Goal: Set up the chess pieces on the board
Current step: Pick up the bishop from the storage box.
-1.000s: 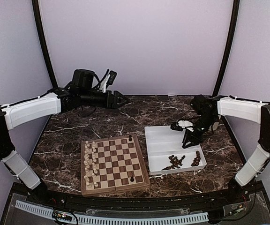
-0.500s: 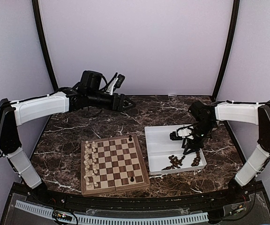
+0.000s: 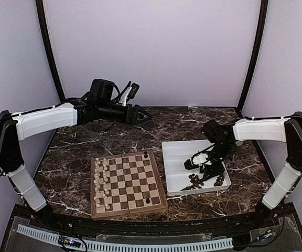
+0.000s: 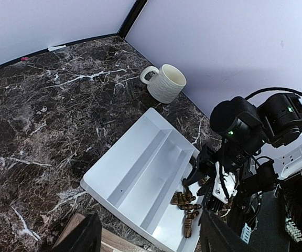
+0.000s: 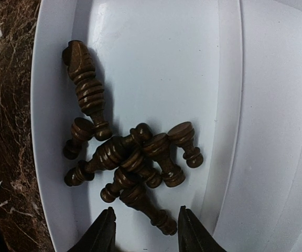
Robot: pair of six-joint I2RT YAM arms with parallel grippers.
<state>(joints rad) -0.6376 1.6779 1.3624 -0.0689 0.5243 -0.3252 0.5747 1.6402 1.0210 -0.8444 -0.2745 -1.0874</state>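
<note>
Our right pincer (image 3: 207,169) has dropped over the dark chess pieces (image 5: 130,157) in the white tray (image 3: 176,153), jaws part-open and empty, so we expect a pickup next. Our left pincer (image 3: 140,114) hangs open and empty, upper left.

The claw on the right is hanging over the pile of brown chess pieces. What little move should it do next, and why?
Probably dip down and close on the nearest piece of the pile. The right claw is open and empty over the dark pieces, which lie jumbled in the white tray, and the board has hardly any dark ones yet.
</note>
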